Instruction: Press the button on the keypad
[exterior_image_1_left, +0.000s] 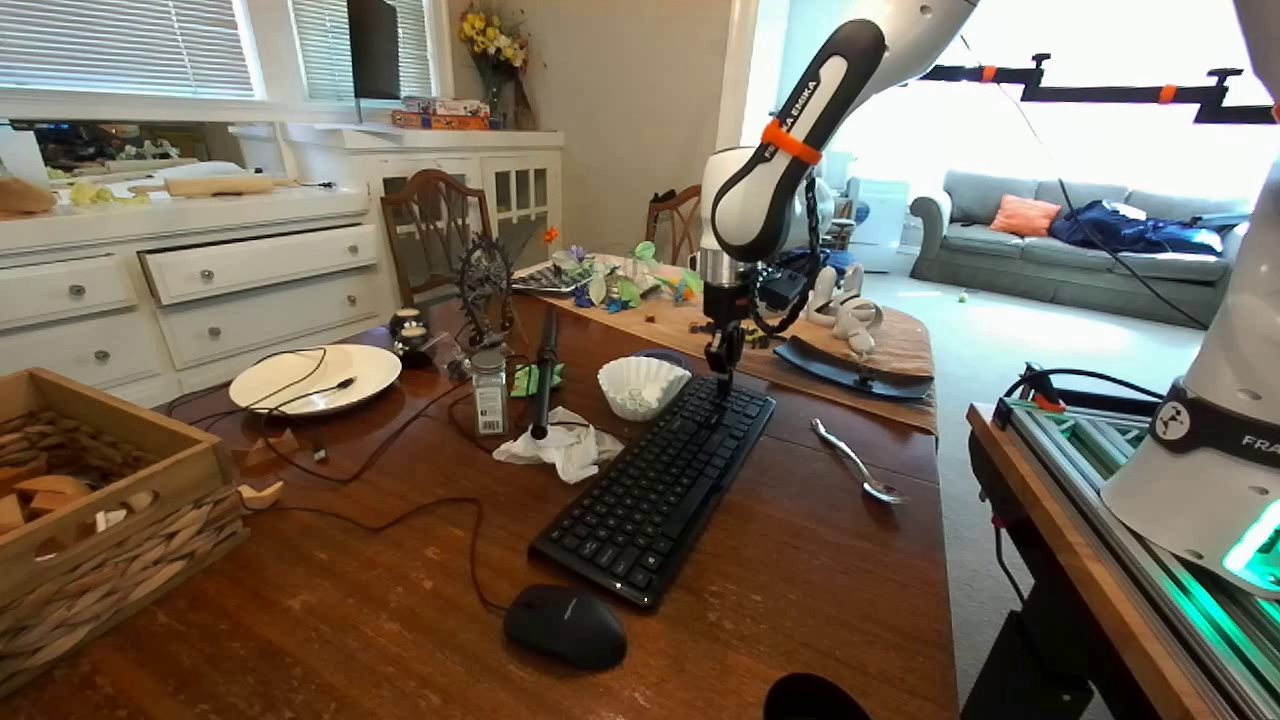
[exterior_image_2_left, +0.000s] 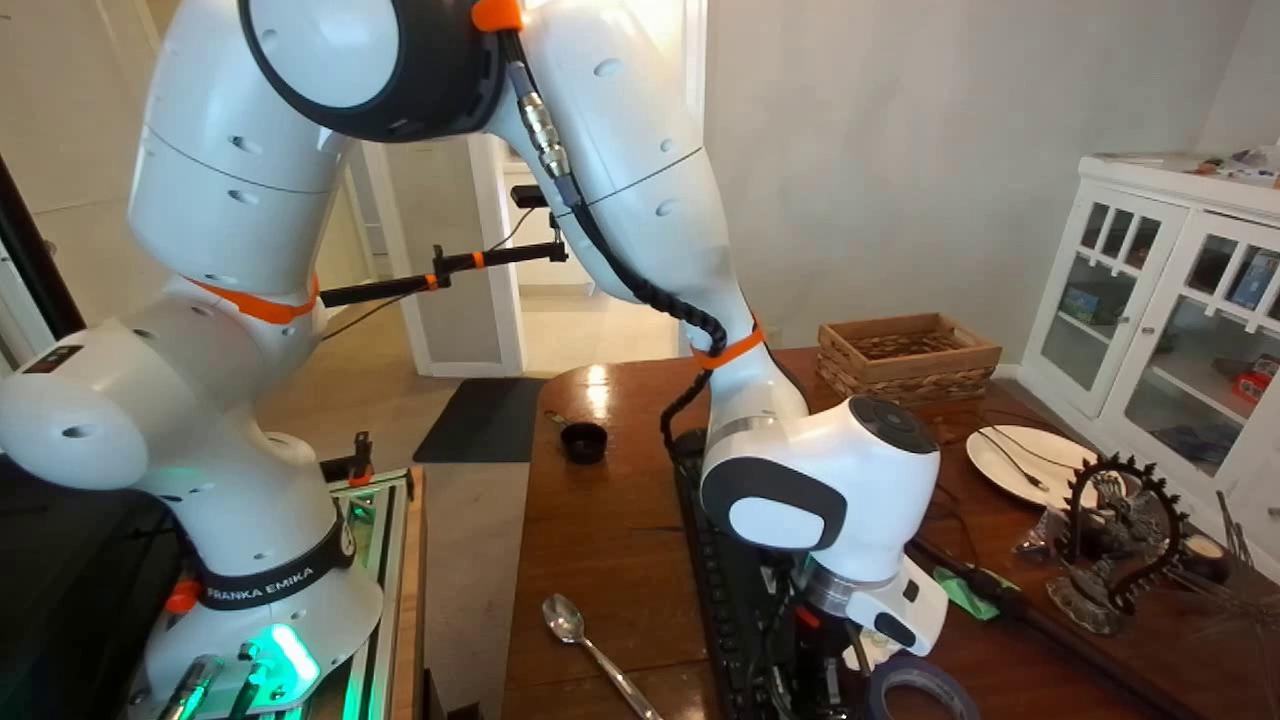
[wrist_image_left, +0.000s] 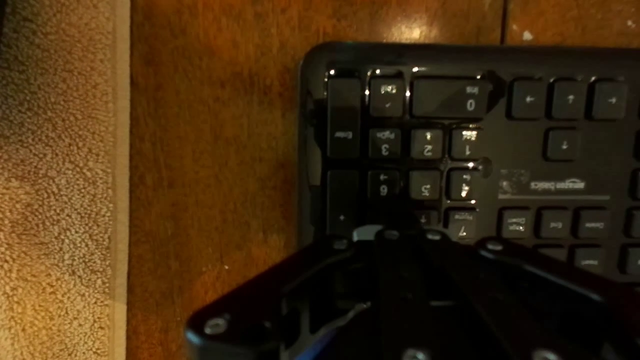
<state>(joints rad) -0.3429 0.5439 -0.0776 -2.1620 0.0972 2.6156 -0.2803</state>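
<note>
The keypad is a long black keyboard lying flat on the wooden table. It also shows in an exterior view, partly behind the arm, and in the wrist view. My gripper points down over the keyboard's far end. In the wrist view its fingertips are together over the number pad, around the 8 and 9 keys, which they mostly hide. The gripper is shut with nothing seen between the fingers. I cannot tell whether the tips touch a key. In an exterior view the gripper shows only partly.
A white fluted bowl and a crumpled tissue sit close beside the keyboard. A spoon lies on its opposite side. A black mouse is near its other end. A blue tape roll lies close to the gripper.
</note>
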